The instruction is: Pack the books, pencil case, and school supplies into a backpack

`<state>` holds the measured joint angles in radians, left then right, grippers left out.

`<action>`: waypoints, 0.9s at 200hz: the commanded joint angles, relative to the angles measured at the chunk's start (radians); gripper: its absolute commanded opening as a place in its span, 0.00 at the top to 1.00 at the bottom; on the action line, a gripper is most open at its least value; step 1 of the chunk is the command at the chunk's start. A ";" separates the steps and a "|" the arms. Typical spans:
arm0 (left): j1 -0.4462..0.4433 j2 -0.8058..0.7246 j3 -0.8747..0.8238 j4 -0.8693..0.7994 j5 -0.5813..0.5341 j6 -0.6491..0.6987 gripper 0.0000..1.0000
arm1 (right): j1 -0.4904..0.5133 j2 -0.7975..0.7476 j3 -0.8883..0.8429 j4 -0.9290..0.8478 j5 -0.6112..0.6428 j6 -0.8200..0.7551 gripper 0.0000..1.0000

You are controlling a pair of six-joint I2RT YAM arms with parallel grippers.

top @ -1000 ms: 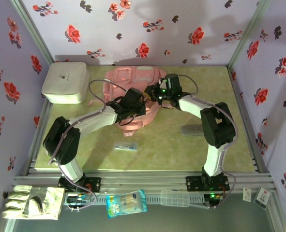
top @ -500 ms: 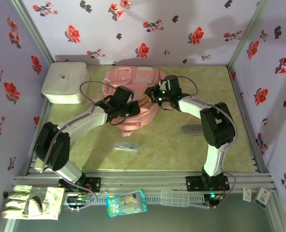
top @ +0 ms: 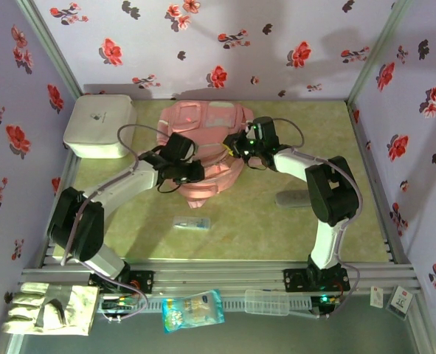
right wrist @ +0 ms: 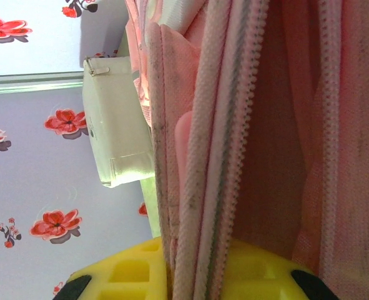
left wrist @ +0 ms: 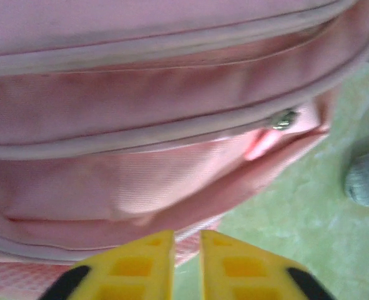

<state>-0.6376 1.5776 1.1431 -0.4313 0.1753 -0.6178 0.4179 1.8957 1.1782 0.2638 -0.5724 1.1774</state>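
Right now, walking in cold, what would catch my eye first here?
The big pink backpack at the middle back of the green table, with both arms bent over it. The right gripper pinches its zip edge, and the left gripper hovers by its near edge, jaws barely apart. Then the flowered walls, and a white rounded box back left.
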 commanded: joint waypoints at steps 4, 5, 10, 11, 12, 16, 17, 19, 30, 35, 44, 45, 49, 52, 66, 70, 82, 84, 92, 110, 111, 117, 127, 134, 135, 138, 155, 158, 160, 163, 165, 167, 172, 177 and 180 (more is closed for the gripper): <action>-0.057 0.014 0.069 0.007 -0.088 0.008 0.68 | -0.010 -0.058 0.002 0.067 0.048 -0.029 0.94; -0.062 0.016 0.072 0.007 -0.093 0.008 0.68 | -0.010 -0.060 0.003 0.068 0.048 -0.029 0.94; -0.075 0.025 0.082 0.005 -0.120 0.006 0.67 | -0.010 -0.061 0.002 0.068 0.047 -0.030 0.94; -0.078 0.027 0.084 0.003 -0.126 0.004 0.66 | -0.009 -0.061 0.002 0.069 0.047 -0.029 0.94; -0.080 0.030 0.086 0.002 -0.131 0.003 0.66 | -0.009 -0.061 0.001 0.069 0.046 -0.029 0.94; -0.090 0.040 0.098 -0.005 -0.150 -0.004 0.65 | -0.009 -0.061 0.002 0.070 0.045 -0.029 0.94; -0.093 0.043 0.100 -0.007 -0.156 -0.005 0.65 | -0.009 -0.061 0.003 0.069 0.045 -0.029 0.94; -0.096 0.047 0.105 -0.012 -0.169 -0.008 0.65 | -0.009 -0.062 0.003 0.070 0.045 -0.030 0.94; -0.116 0.079 0.133 -0.036 -0.223 -0.031 0.62 | -0.008 -0.062 0.004 0.070 0.042 -0.029 0.94; -0.122 0.092 0.147 -0.046 -0.243 -0.040 0.61 | -0.008 -0.061 0.005 0.070 0.040 -0.029 0.94; -0.134 0.117 0.168 -0.058 -0.282 -0.052 0.61 | -0.008 -0.061 0.005 0.072 0.038 -0.028 0.94; -0.136 0.120 0.171 -0.058 -0.284 -0.053 0.61 | -0.008 -0.061 0.005 0.072 0.037 -0.027 0.94; -0.140 0.131 0.178 -0.060 -0.296 -0.055 0.61 | -0.007 -0.062 0.004 0.072 0.037 -0.027 0.94; -0.143 0.140 0.185 -0.060 -0.305 -0.054 0.61 | -0.008 -0.063 0.003 0.073 0.036 -0.026 0.94; -0.158 0.177 0.218 -0.076 -0.354 -0.057 0.61 | -0.008 -0.062 0.002 0.080 0.031 -0.022 0.94; -0.162 0.187 0.227 -0.078 -0.364 -0.056 0.61 | -0.008 -0.062 0.001 0.084 0.030 -0.020 0.94; -0.169 0.221 0.259 -0.080 -0.374 -0.047 0.60 | -0.008 -0.062 -0.003 0.094 0.027 -0.015 0.94; -0.170 0.225 0.263 -0.080 -0.376 -0.046 0.60 | -0.008 -0.061 -0.003 0.095 0.026 -0.014 0.94; -0.173 0.246 0.282 -0.081 -0.385 -0.043 0.60 | -0.008 -0.062 -0.004 0.100 0.024 -0.009 0.94; -0.183 0.280 0.319 -0.097 -0.429 -0.056 0.60 | -0.008 -0.063 -0.009 0.110 0.018 -0.003 0.94; -0.184 0.282 0.320 -0.097 -0.434 -0.056 0.60 | -0.008 -0.064 -0.009 0.111 0.018 -0.002 0.94; -0.187 0.290 0.328 -0.103 -0.458 -0.067 0.60 | -0.008 -0.064 -0.011 0.116 0.016 -0.001 0.94; -0.191 0.302 0.339 -0.108 -0.494 -0.079 0.61 | -0.008 -0.066 -0.014 0.120 0.017 0.001 0.94; -0.196 0.311 0.348 -0.119 -0.531 -0.093 0.62 | -0.008 -0.067 -0.016 0.124 0.017 0.003 0.94; -0.197 0.312 0.349 -0.121 -0.537 -0.095 0.62 | -0.008 -0.067 -0.016 0.124 0.016 0.003 0.94; -0.199 0.316 0.353 -0.127 -0.553 -0.100 0.62 | -0.008 -0.067 -0.017 0.125 0.016 0.004 0.94; -0.210 0.340 0.380 -0.172 -0.629 -0.124 0.65 | -0.008 -0.069 -0.017 0.127 0.014 0.005 0.94; -0.212 0.344 0.385 -0.180 -0.640 -0.129 0.66 | -0.008 -0.068 -0.017 0.128 0.014 0.006 0.94; -0.213 0.346 0.387 -0.185 -0.647 -0.132 0.66 | -0.008 -0.068 -0.017 0.129 0.014 0.007 0.94; -0.213 0.347 0.390 -0.192 -0.654 -0.135 0.67 | -0.008 -0.068 -0.015 0.130 0.014 0.007 0.94; -0.215 0.351 0.392 -0.195 -0.657 -0.137 0.68 | -0.008 -0.067 -0.015 0.129 0.014 0.007 0.94; -0.215 0.353 0.392 -0.197 -0.661 -0.137 0.69 | -0.008 -0.066 -0.015 0.129 0.014 0.006 0.94; -0.215 0.355 0.393 -0.198 -0.663 -0.139 0.70 | -0.007 -0.066 -0.014 0.129 0.012 0.005 0.94; -0.217 0.356 0.392 -0.198 -0.664 -0.143 0.72 | -0.008 -0.066 -0.013 0.129 0.013 0.007 0.94; -0.217 0.355 0.392 -0.198 -0.664 -0.145 0.73 | -0.008 -0.067 -0.013 0.129 0.014 0.006 0.94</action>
<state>-0.8555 1.9068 1.4979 -0.5873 -0.3569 -0.7219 0.4179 1.8889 1.1610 0.3099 -0.5728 1.1790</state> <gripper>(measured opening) 0.307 0.172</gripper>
